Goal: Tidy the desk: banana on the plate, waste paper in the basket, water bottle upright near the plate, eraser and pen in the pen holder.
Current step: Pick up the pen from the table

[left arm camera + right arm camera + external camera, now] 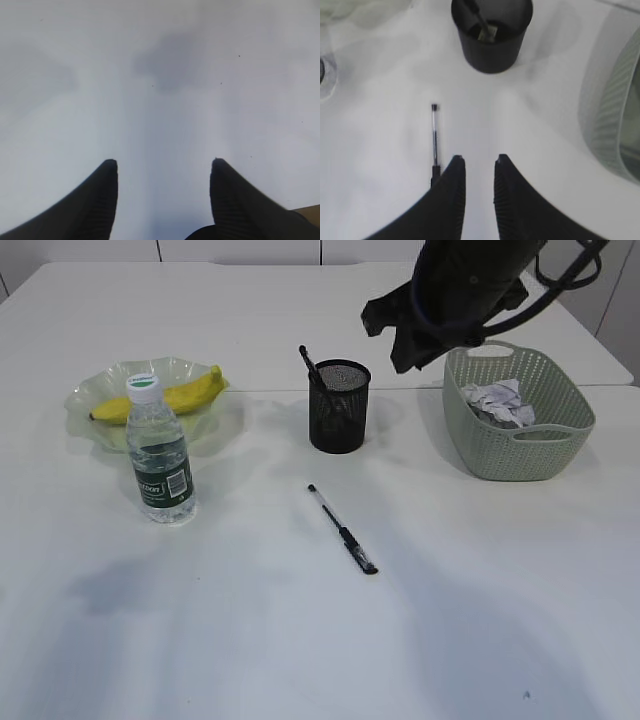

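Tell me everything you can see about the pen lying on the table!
The pen is a slim stick with a clear barrel, a dark grip section and a black tip end. It lies flat on the white table, slanted, in front of the black mesh pen holder and apart from it. Nothing touches it but the table. The right gripper hangs well above the table, not holding it.
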Controlling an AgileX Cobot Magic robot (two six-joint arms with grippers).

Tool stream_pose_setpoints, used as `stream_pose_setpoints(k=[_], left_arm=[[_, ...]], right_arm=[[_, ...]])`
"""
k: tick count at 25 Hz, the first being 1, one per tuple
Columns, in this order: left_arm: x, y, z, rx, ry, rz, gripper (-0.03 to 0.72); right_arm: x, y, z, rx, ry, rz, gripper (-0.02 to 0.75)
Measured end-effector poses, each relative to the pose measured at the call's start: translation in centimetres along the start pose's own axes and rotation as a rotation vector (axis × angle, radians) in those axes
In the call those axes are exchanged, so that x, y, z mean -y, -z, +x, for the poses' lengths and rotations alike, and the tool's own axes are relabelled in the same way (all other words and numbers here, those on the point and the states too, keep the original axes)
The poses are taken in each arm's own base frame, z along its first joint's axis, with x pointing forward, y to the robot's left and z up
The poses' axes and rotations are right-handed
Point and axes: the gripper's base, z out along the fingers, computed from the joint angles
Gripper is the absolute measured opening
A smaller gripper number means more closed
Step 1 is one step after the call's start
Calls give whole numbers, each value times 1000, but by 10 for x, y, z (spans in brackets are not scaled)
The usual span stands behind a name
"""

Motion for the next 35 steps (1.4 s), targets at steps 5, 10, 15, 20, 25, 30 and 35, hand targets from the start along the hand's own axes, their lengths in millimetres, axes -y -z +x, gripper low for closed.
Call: stream_pose_setpoints(k=[5, 10, 15, 20, 25, 30, 35], left_arm=[[0, 0, 0, 0, -2, -3, 412], [0, 0, 0, 0, -2, -3, 412], [0, 0, 0, 0, -2, -3, 412], [0, 0, 0, 0, -2, -3, 407], [0, 0, 0, 0, -2, -3, 395], [-1, 0, 0, 0, -6, -8, 394], [-1, 0, 0, 4, -12, -16, 393]], right_arm=[[-18, 0, 10, -110, 35, -27, 159], [-21, -1, 21, -236, 35, -45, 160], [-28, -26, 26, -309, 25, -77, 181], [-50, -47, 27, -346, 77, -92, 302], [-59, -73, 18, -354, 99, -89, 339], [-58, -98, 19, -385, 99, -62, 340], [-58, -124, 29, -445, 89, -54, 340]])
